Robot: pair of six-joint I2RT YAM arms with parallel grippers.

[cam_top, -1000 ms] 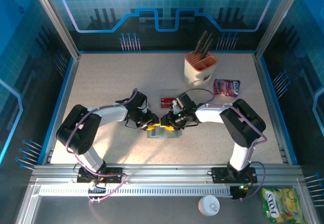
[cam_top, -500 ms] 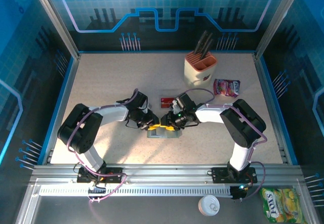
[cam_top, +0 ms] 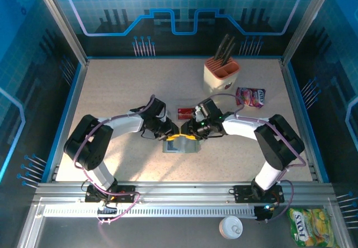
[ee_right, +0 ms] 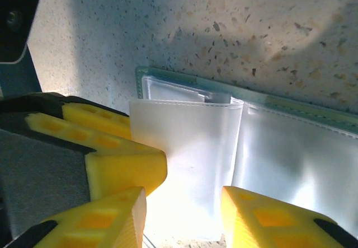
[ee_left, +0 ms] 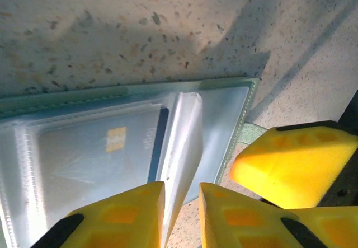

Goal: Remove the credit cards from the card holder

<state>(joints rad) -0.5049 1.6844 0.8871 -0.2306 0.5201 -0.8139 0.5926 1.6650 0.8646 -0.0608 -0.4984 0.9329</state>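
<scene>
Centrally on the surface [cam_top: 123,91], open and flat, the card holder [cam_top: 178,147]. Holds a chip card [ee_left: 114,140] in a clear sleeve [ee_left: 224,111]. Left jaws narrow, slim gap, astride a raised clear leaf [ee_left: 183,141]. Right jaws wider, straddling a flat leaf [ee_right: 187,158]. Just beyond, a red card [cam_top: 185,112].

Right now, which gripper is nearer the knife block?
Right. The right gripper is at the holder's right end, below-left of the knife block; the left gripper is at its left end, farther off.
</scene>
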